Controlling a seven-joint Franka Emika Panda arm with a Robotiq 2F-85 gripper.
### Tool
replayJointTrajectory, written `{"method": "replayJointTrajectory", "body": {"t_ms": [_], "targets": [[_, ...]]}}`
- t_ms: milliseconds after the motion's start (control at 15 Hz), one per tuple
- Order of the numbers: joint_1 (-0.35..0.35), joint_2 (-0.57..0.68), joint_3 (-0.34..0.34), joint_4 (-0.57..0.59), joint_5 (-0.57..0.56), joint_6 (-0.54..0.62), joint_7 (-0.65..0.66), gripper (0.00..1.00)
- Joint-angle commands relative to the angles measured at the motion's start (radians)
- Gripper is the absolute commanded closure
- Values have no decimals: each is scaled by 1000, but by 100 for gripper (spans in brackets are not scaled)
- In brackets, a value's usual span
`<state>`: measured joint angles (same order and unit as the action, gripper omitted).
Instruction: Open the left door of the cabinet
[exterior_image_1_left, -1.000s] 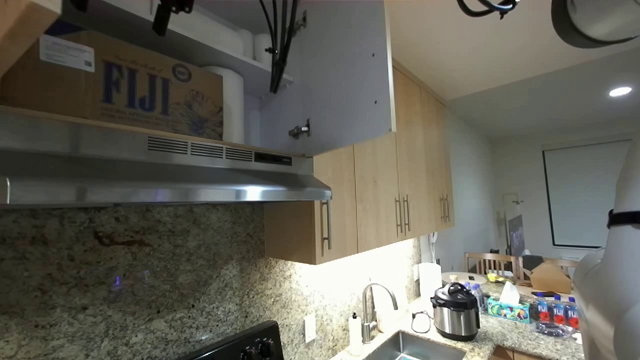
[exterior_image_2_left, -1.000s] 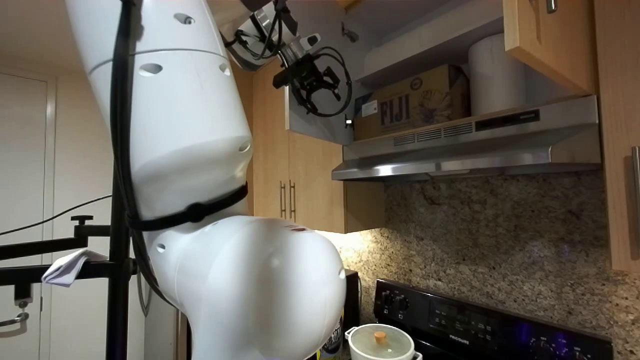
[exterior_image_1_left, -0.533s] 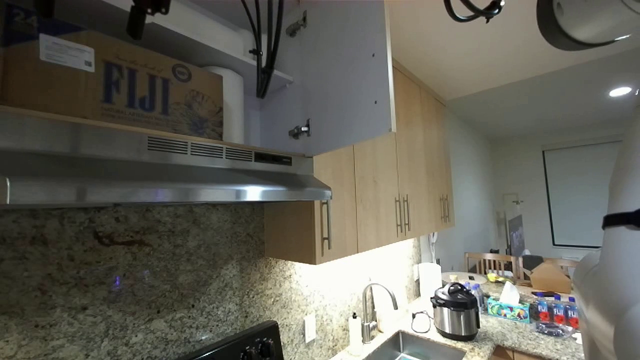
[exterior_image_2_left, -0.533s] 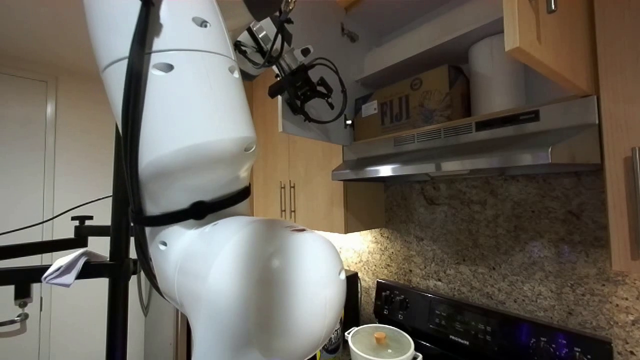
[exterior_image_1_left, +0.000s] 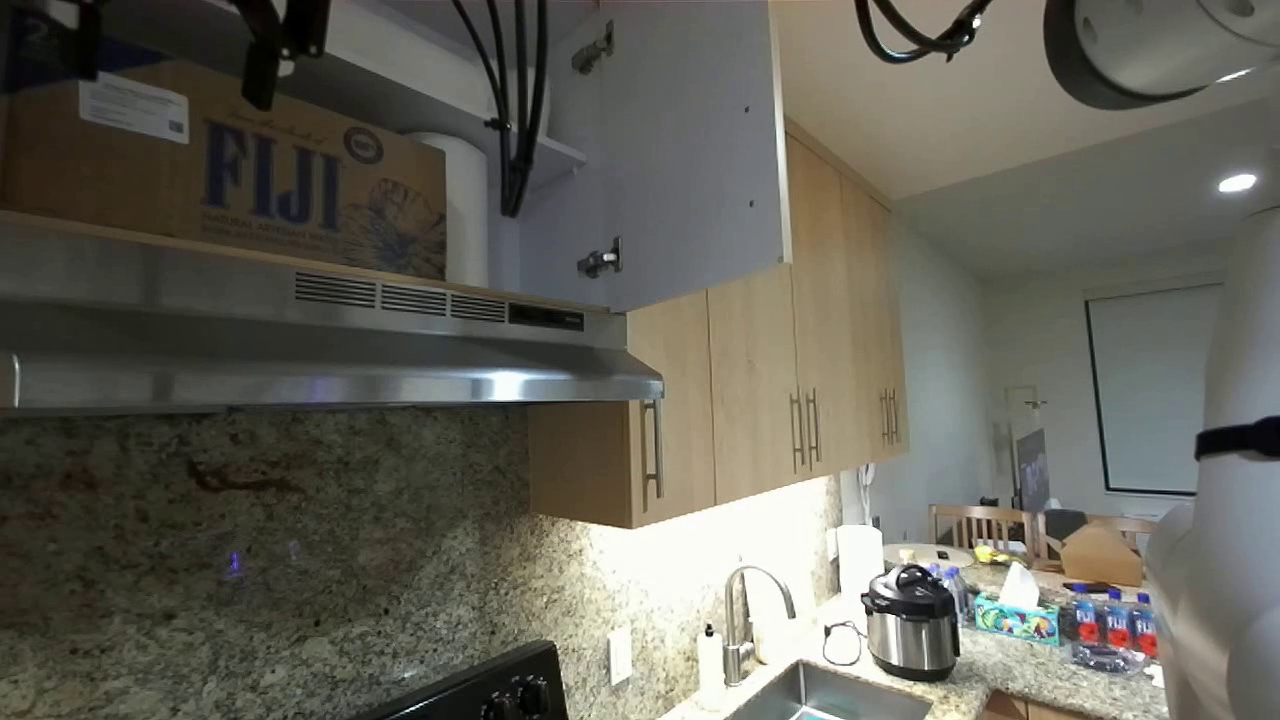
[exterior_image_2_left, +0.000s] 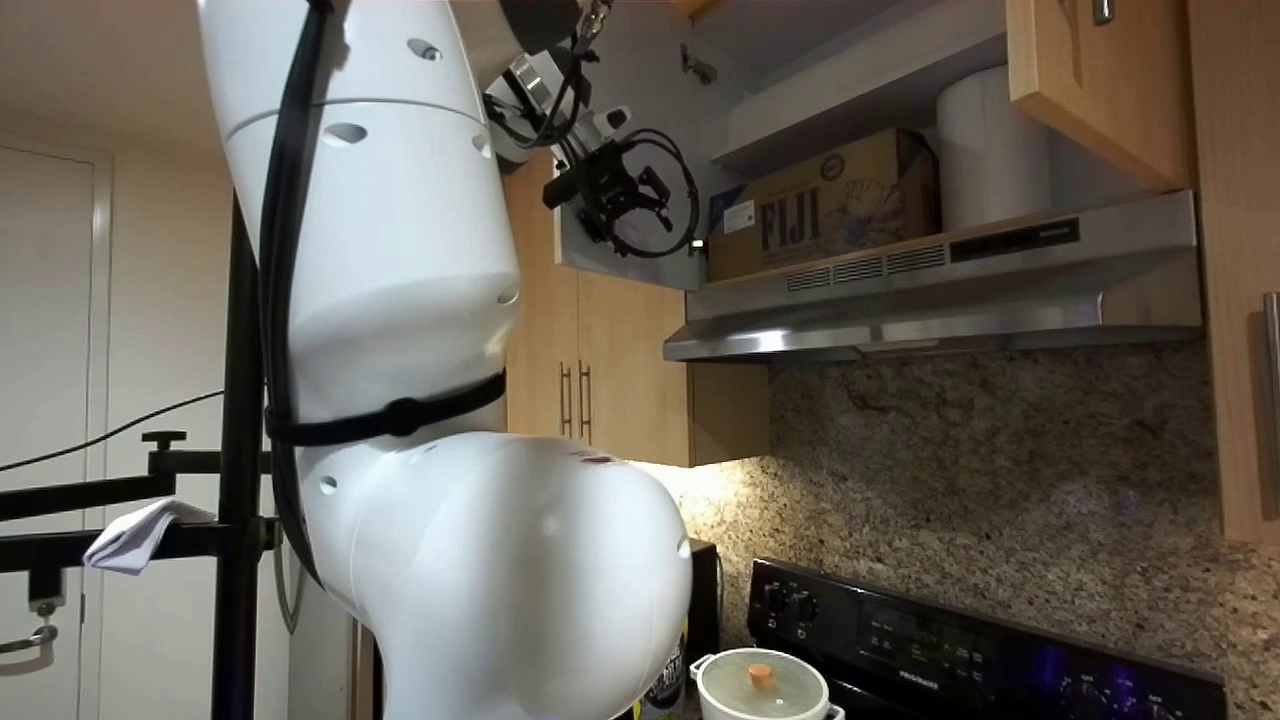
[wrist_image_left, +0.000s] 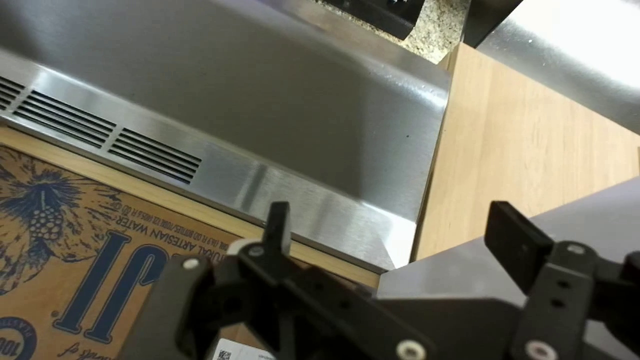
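The gripper (wrist_image_left: 390, 225) is holding nothing, jaws wide apart. The left door (exterior_image_2_left: 652, 80) is hanging open; pushing it wider is probably requiring soft, slow contact from inside.

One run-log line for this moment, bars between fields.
left door: standing open | right door: also open | jaws: open, nothing held | FIJI box: inside cabinet | task: looks done

The FIJI carton (exterior_image_1_left: 300, 190) lies inside the cabinet (exterior_image_1_left: 560, 230) — above the range hood (exterior_image_1_left: 400, 350), just left of a paper roll (exterior_image_1_left: 464, 210). In an exterior view, the left door (exterior_image_2_left: 648, 60) stands left of the carton, behind the gripper (exterior_image_2_left: 645, 213) — the right door (exterior_image_2_left: 1115, 90) farther right, partly before the roll.
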<state>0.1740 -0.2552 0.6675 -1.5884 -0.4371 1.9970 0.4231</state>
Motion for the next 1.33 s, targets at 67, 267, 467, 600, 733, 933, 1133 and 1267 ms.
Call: {"method": "replayJointTrajectory", "body": {"t_ms": [67, 267, 467, 600, 733, 933, 1133, 1267], "targets": [[19, -70, -74, -33, 64, -14, 5, 0], [35, -114, -154, -63, 179, -29, -21, 0], [61, -163, -227, -105, 288, -129, -37, 0], [68, -196, -259, -131, 340, -223, -36, 0], [76, -233, -291, -166, 399, -311, -46, 0], [77, -291, -334, -222, 481, -434, -46, 0], [69, -341, -378, -278, 538, -525, -85, 0], [62, -376, -412, -323, 567, -554, -122, 0]]}}
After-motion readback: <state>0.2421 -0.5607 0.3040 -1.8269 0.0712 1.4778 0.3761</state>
